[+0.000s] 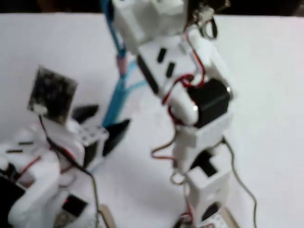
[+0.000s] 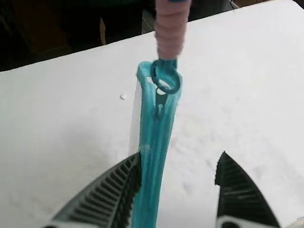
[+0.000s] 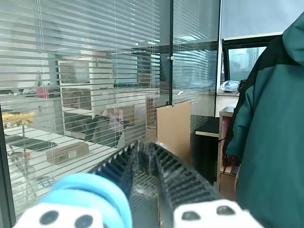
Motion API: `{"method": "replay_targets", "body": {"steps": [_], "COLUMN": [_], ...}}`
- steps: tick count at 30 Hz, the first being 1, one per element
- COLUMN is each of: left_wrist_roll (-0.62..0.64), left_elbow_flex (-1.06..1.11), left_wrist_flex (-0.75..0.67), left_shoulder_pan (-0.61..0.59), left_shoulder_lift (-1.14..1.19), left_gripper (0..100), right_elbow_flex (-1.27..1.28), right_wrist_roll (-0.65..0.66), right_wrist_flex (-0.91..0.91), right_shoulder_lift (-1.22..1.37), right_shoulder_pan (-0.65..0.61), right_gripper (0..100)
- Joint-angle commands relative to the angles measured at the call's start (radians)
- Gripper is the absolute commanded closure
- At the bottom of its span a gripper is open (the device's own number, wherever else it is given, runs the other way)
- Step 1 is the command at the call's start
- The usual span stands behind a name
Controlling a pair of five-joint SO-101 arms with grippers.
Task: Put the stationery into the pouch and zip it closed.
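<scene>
The pouch (image 2: 152,166) stands on edge on the white table, its teal zip band (image 1: 116,99) running up and away. A ring-shaped zip slider (image 2: 166,80) sits at the band's far end, joined to a pink beaded pull (image 2: 168,28) (image 1: 122,61) and a blue cord (image 1: 110,23) that rises steeply. My left gripper (image 2: 180,156) (image 1: 105,122) is open and straddles the band, one finger (image 2: 118,185) touching it. My right gripper (image 3: 145,145) is raised high, level with the room, and shut, apparently on the blue cord (image 3: 90,190). Any contents of the pouch are hidden.
The right arm (image 1: 199,95) reaches across the middle of the table (image 1: 266,71) above the pouch's far end. A small white speck (image 2: 123,96) lies beside the pouch. The table's far edge (image 2: 71,57) is close behind. Wooden arm bases (image 1: 107,216) sit at the near edge.
</scene>
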Motion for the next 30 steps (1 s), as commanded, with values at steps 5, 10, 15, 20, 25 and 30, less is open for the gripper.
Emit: {"method": "replay_targets", "body": {"steps": [5, 10, 15, 20, 25, 30], "left_wrist_roll": [-0.014, -0.014, -0.025, -0.026, -0.032, -0.04], "left_elbow_flex": [0.249, 0.356, 0.428, 0.485, 0.486, 0.439], "left_wrist_flex": [-0.227, -0.402, -0.497, -0.505, -0.505, -0.494], "left_shoulder_pan": [0.005, -0.079, -0.091, -0.039, -0.007, 0.025], "left_shoulder_lift": [-0.056, -0.07, -0.067, -0.065, -0.07, -0.07], "left_gripper": [74, 74, 76, 77, 87, 98], "right_elbow_flex": [-0.032, -0.029, -0.026, -0.025, -0.023, -0.021], "right_wrist_roll": [0.008, 0.008, 0.008, 0.008, 0.008, 0.006], "right_wrist_flex": [0.001, 0.001, -0.001, -0.002, -0.002, -0.002], "right_shoulder_lift": [-0.015, -0.013, -0.012, -0.012, -0.01, -0.01], "right_shoulder_pan": [-0.039, -0.038, -0.038, -0.038, -0.033, -0.031], "right_gripper": [98.2, 98.2, 98.2, 98.2, 98.2, 98.2]}}
